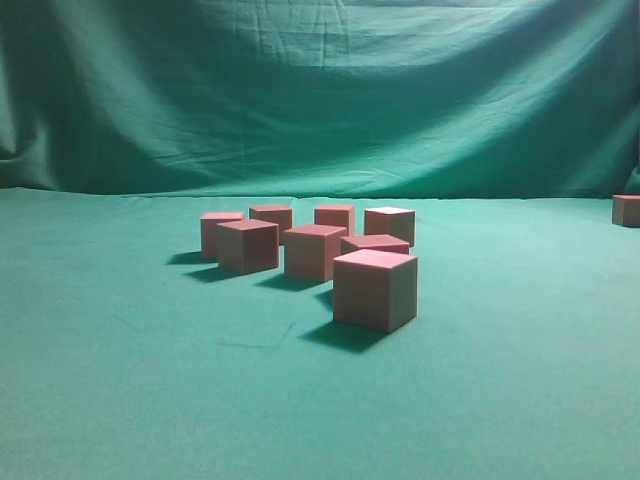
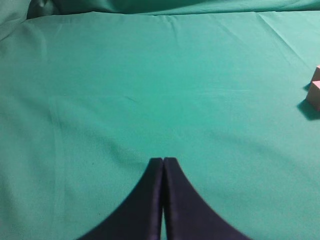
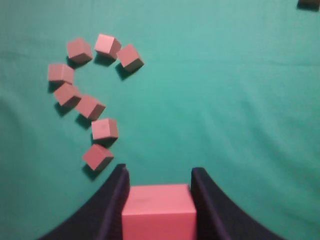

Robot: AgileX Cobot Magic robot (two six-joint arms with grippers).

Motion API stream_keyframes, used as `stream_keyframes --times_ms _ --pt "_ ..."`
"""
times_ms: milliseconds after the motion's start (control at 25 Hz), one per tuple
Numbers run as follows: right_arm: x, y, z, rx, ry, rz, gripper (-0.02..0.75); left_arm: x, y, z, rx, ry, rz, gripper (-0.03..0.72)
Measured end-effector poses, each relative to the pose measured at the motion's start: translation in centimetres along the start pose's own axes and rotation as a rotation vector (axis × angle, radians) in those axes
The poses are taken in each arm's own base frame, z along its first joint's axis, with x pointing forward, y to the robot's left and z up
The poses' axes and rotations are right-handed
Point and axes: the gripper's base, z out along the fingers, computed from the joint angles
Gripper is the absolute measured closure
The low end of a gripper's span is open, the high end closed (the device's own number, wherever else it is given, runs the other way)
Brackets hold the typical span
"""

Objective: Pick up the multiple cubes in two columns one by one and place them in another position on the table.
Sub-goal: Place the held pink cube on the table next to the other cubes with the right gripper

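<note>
One cube (image 3: pixel 158 210) clamped in right gripper (image 3: pixel 158 200), carried above the table (image 3: pixel 240 125); eight cubes (image 3: pixel 95 107) still clustered left. Left gripper (image 2: pixel 163 162) closed, idle. Next: lower, release clear of cluster.

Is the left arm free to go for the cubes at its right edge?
Probably yes: the left gripper is shut and empty, and bare table lies between it and those cubes.
</note>
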Motion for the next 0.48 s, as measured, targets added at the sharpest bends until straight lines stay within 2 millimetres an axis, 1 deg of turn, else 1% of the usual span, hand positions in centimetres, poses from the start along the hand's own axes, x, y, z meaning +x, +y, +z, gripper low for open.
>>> stream_keyframes --times_ms 120,200,320,480 --pt "2.2 0.8 0.6 -0.032 0.033 -0.057 0.470 0.0 0.0 0.0 0.000 0.000 0.000 0.688" --pt "3.0 1.5 1.0 -0.058 0.060 -0.093 0.470 0.0 0.0 0.0 0.000 0.000 0.000 0.688" --pt "3.8 2.9 1.7 -0.114 0.085 -0.156 0.470 0.0 0.0 0.0 0.000 0.000 0.000 0.688" --pt "4.2 5.8 3.1 -0.207 0.104 -0.266 0.470 0.0 0.0 0.0 0.000 0.000 0.000 0.688"
